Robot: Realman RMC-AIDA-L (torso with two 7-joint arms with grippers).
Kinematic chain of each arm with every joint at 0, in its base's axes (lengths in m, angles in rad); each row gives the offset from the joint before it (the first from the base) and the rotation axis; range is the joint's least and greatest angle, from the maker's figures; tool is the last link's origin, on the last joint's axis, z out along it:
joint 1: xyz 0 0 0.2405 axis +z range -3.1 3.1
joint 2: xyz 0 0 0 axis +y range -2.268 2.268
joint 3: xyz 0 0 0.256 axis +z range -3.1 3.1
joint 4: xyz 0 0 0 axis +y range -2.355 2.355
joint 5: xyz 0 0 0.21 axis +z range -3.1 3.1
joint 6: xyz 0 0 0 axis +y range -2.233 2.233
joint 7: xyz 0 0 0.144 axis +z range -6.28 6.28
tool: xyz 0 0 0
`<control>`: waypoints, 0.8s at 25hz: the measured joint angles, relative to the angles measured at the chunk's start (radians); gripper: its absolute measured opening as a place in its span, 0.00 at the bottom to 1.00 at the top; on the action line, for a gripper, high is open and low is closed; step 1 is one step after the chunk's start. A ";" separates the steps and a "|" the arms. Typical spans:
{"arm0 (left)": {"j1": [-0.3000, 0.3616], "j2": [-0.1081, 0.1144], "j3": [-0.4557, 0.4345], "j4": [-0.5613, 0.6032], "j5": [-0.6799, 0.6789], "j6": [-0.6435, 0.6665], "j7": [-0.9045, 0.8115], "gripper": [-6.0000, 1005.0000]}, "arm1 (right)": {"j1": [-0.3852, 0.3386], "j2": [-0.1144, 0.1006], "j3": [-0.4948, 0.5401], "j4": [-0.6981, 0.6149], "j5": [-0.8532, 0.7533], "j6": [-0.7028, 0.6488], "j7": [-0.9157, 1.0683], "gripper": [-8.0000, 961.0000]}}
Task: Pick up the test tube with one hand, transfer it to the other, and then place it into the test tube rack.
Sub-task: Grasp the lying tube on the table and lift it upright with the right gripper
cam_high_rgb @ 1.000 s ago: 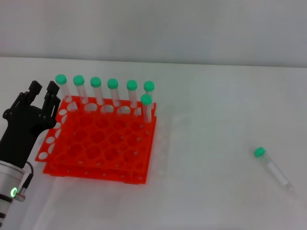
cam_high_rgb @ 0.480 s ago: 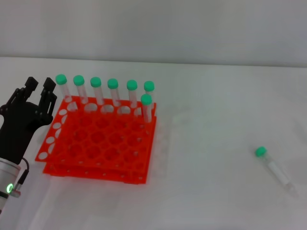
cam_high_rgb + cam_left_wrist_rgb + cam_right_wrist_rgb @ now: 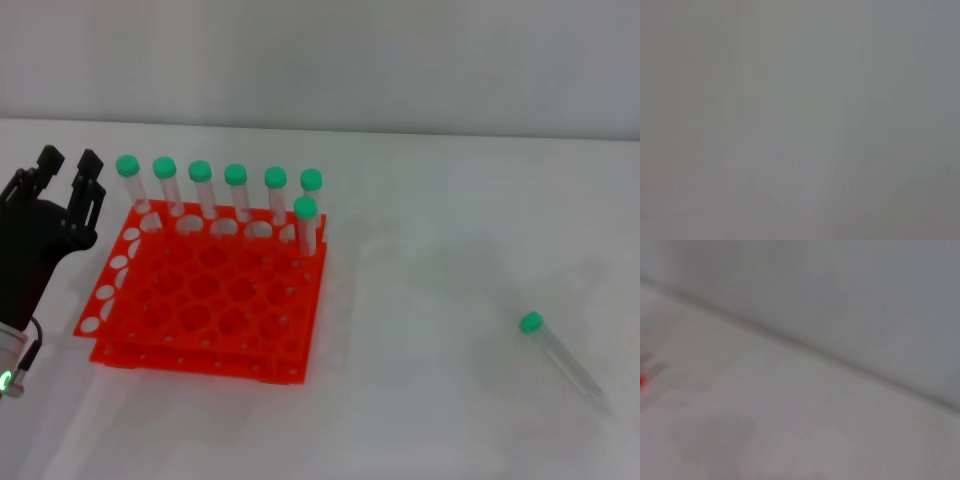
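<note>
The test tube (image 3: 557, 355) lies on its side on the white table at the right, with its green cap (image 3: 531, 322) towards the rack. The orange-red test tube rack (image 3: 205, 295) stands left of centre and holds several green-capped tubes (image 3: 235, 190) upright along its far row. My left gripper (image 3: 66, 165), black and on a silver-grey arm, is open and empty just left of the rack's far-left corner. My right gripper shows in no view. The left wrist view shows only plain grey.
The white table (image 3: 440, 250) runs back to a pale wall. The right wrist view shows the table (image 3: 740, 410), the wall and a sliver of red (image 3: 641, 381) at its edge.
My left gripper has moved left and away from the rack. The lying tube has shifted slightly on the table.
</note>
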 joint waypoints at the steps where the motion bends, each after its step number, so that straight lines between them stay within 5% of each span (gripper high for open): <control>1: -0.005 0.000 0.000 -0.008 0.000 0.000 0.000 0.43 | 0.015 0.004 -0.045 -0.009 -0.037 0.018 0.046 0.87; 8: -0.044 0.002 -0.001 -0.055 -0.008 -0.008 0.001 0.43 | 0.105 0.008 -0.447 0.023 -0.188 0.043 0.362 0.86; 20: -0.062 0.005 -0.001 -0.111 -0.015 -0.003 0.001 0.43 | 0.188 0.011 -0.622 0.186 -0.204 -0.026 0.522 0.85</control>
